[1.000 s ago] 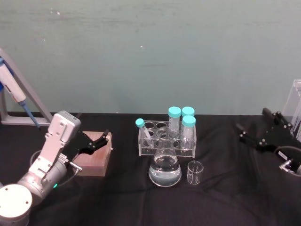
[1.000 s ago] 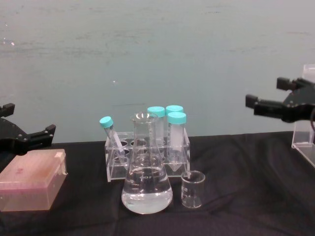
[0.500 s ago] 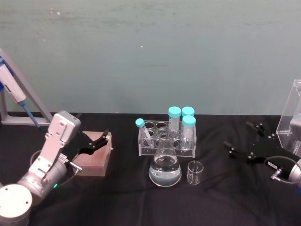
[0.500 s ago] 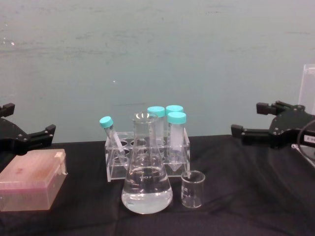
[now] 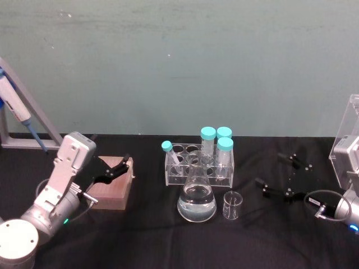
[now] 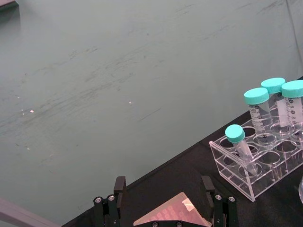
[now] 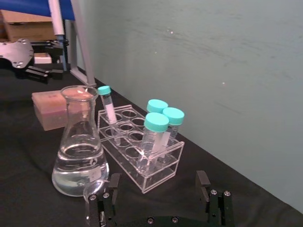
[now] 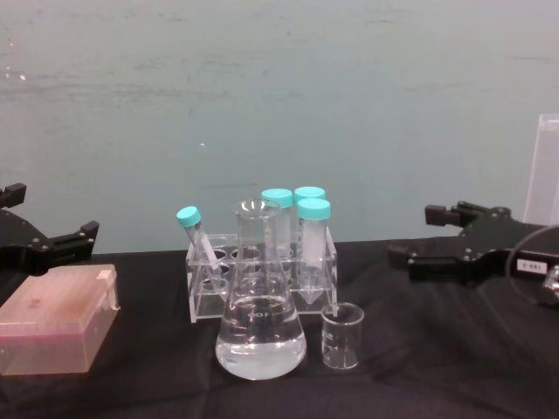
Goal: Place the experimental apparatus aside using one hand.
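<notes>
A conical flask [image 5: 197,197] with clear liquid stands at the table's middle, and a small glass beaker [image 5: 231,205] stands just to its right. A clear acrylic stand [image 5: 349,134] rises at the right edge. My right gripper [image 5: 269,168] hovers open to the right of the beaker, apart from it, with nothing between its fingers. In the right wrist view the flask [image 7: 79,156] and beaker [image 7: 94,191] lie ahead of the open right gripper [image 7: 156,189]. My left gripper [image 5: 124,165] rests open at the left.
A clear rack [image 5: 199,162] with teal-capped tubes stands right behind the flask. A pink box [image 5: 112,188] lies under the left gripper. A pipette [image 5: 17,106] leans on a frame at the far left. Black cloth covers the table.
My right gripper has come left and lower, from the acrylic stand toward the beaker, still open. The left arm and the glassware have not moved.
</notes>
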